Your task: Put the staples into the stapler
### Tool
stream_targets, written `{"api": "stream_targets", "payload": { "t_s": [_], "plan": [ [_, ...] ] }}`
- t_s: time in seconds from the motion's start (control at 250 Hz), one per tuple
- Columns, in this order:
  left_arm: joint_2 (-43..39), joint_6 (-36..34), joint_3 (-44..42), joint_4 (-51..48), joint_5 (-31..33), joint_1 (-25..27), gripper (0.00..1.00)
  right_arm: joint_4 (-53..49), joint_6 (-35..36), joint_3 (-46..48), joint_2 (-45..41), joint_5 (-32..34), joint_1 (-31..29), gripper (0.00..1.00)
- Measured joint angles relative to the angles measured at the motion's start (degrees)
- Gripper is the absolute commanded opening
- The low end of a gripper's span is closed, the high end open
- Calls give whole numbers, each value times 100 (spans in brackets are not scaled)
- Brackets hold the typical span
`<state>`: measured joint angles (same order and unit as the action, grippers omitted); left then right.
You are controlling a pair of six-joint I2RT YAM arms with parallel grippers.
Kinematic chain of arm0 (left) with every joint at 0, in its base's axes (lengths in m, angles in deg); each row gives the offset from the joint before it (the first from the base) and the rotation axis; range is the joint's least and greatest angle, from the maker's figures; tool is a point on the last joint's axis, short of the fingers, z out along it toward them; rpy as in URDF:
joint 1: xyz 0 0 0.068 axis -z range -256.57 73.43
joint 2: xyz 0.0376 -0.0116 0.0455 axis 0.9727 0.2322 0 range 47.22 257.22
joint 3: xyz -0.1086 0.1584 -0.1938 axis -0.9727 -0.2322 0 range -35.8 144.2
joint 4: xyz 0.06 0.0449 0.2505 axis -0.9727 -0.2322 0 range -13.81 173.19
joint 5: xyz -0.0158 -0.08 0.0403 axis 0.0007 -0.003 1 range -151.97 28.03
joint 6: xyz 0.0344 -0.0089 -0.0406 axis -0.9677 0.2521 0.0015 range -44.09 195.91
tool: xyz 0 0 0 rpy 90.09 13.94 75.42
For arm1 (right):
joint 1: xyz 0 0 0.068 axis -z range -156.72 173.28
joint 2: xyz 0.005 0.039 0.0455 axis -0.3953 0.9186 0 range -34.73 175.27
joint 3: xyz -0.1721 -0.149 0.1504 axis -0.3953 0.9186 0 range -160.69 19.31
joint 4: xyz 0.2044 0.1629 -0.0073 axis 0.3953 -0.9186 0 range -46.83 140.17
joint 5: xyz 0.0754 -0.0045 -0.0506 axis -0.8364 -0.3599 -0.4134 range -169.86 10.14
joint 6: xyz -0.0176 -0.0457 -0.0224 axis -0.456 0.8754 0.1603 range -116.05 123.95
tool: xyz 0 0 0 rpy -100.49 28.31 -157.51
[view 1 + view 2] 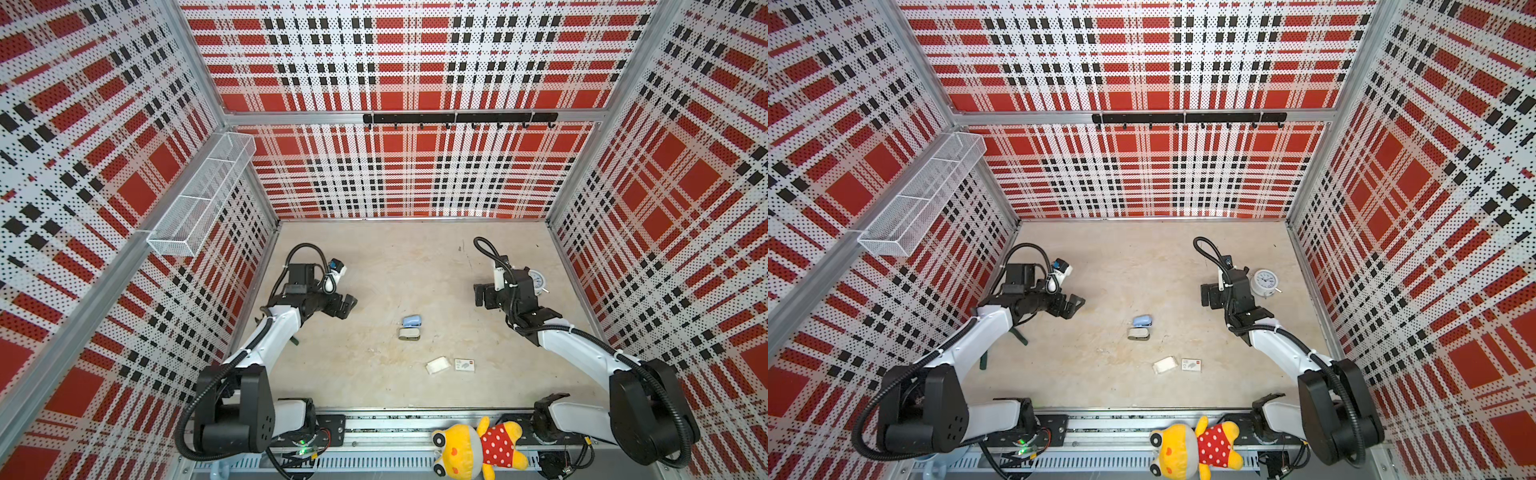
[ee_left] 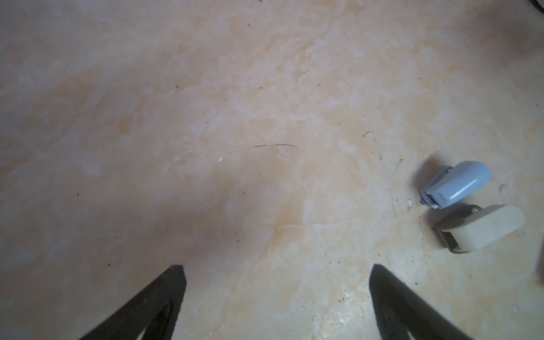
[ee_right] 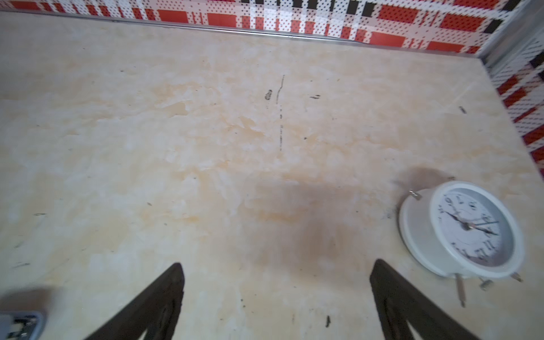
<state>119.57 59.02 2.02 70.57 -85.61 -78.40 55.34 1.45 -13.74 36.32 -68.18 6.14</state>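
We're looking into a robot test cell, a lab rig: perforated plaid panels (image 1: 415, 62) in an aluminium frame (image 1: 291, 118) box in a bare beige tabletop (image 1: 407, 266) around the left gripper (image 1: 349, 306) and right gripper (image 1: 478, 296). High beyond both grippers hangs a black hook rail (image 1: 459, 118). A wire mesh basket (image 1: 203, 195) rides the wall out past the left gripper, and along the near edge runs a slotted metal base rail (image 1: 395, 424).

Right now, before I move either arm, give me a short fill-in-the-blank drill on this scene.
1. Beside the blue stapler lies a second stapler, coloured ____.
2. The left gripper and right gripper both have their fingers ____.
3. The clock stands on the table close to the ____ gripper.
Missing words: beige; open; right.
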Motion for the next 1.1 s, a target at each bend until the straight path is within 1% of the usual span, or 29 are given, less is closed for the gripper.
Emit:
{"api": "stream_targets", "payload": {
  "t_s": [0.096, 0.148, 0.208, 0.272, 0.38, 0.472, 0.628, 0.732, 0.844, 0.92, 1.04, 1.1],
  "plan": [
    [-138, 295, -682, 977, 15, -129, 100, 422, 229, 367, -216, 238, 140, 100],
    [-151, 396, -927, 1469, 15, -175, 99, 815, 345, 579, -291, 282, 260, 100],
    [-175, 516, -1318, 2315, 35, -240, 99, 1316, 437, 820, -293, 271, 431, 100],
    [-181, 684, -1742, 3161, 76, -374, 100, 1915, 479, 1091, -162, 240, 651, 100],
    [-164, 1071, -2118, 4098, 122, -664, 100, 2767, 494, 1401, 337, 168, 890, 100],
    [-33, 1416, -2221, 4927, 205, -791, 99, 3126, 518, 1486, 634, 96, 951, 100],
    [531, 1845, -2229, 6039, 201, -807, 99, 3709, 643, 1460, 872, -76, 1032, 100],
    [1095, 2011, -2232, 6769, 229, -807, 99, 4240, 710, 1478, 1108, -269, 1139, 100],
    [1775, 2188, -2277, 7635, 142, -841, 99, 5071, 726, 1639, 1569, -420, 1233, 100],
    [1805, 2225, -2389, 7901, 136, -850, 99, 5600, 730, 1775, 1996, -485, 1272, 100],
    [1803, 2249, -2409, 8266, 155, -813, 99, 5624, 721, 1825, 2096, -658, 1360, 100],
    [1803, 2199, -2437, 8395, 332, -702, 99, 5654, 721, 1759, 2094, -726, 1397, 100]
  ]
}}
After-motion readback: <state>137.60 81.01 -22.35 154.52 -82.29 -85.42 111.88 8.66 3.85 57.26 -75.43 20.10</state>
